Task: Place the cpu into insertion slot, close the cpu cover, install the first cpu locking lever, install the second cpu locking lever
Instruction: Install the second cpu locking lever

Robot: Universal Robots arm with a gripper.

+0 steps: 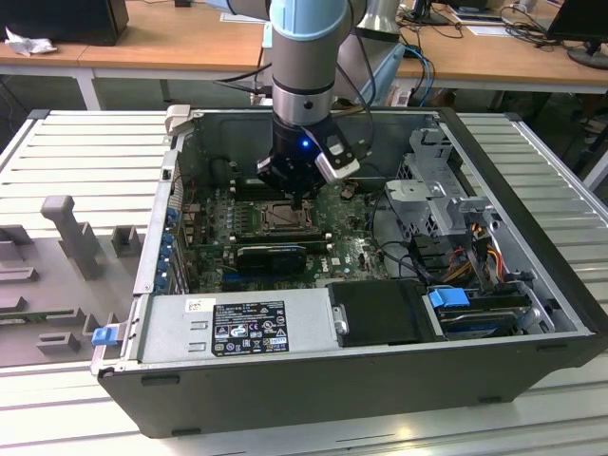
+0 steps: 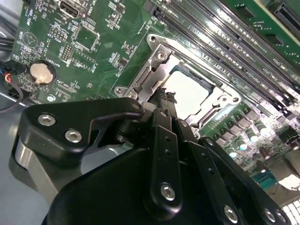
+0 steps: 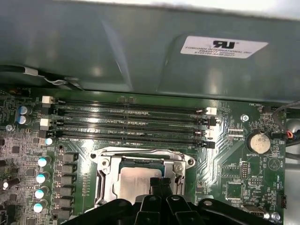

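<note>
The cpu [image 2: 190, 91] lies in the slot [image 3: 140, 180] under the closed cover [image 2: 154, 70] — on the green board [image 3: 234, 154]. The pincer [image 2: 164, 96] hangs just above its edge, fingers pressed together, holding nothing.

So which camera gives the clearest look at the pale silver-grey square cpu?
The second wrist view: the pale silver-grey square cpu sits inside the metal-rimmed socket frame, mostly unobstructed. In the first wrist view the cpu is partly behind the black pincer. In the exterior view the arm hangs over the socket.
</note>
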